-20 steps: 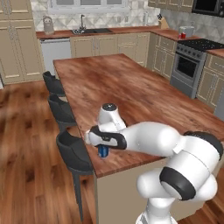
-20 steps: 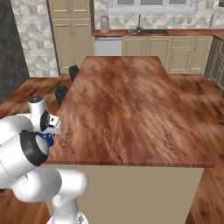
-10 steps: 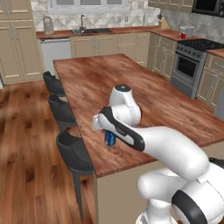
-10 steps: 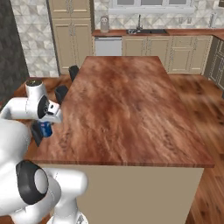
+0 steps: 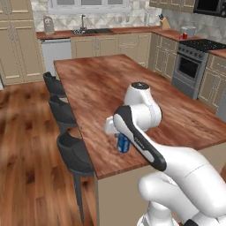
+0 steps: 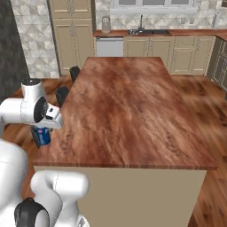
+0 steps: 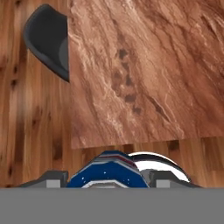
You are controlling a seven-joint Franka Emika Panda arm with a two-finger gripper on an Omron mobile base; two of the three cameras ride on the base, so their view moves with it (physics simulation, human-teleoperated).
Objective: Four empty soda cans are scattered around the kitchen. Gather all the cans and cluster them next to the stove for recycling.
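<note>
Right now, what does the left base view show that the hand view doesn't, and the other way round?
Left base view alone: the stove at the far right, a red can on the counter beside it, and the sink.

Hand view alone: the blue can's silvery top, seen from close up between the fingers.

Shared: the blue can, the wooden island top and a dark stool.

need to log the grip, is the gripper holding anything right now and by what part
Yes: the gripper is shut on the blue soda can, its fingers on opposite sides of the can's body, carrying it above the island counter.
</note>
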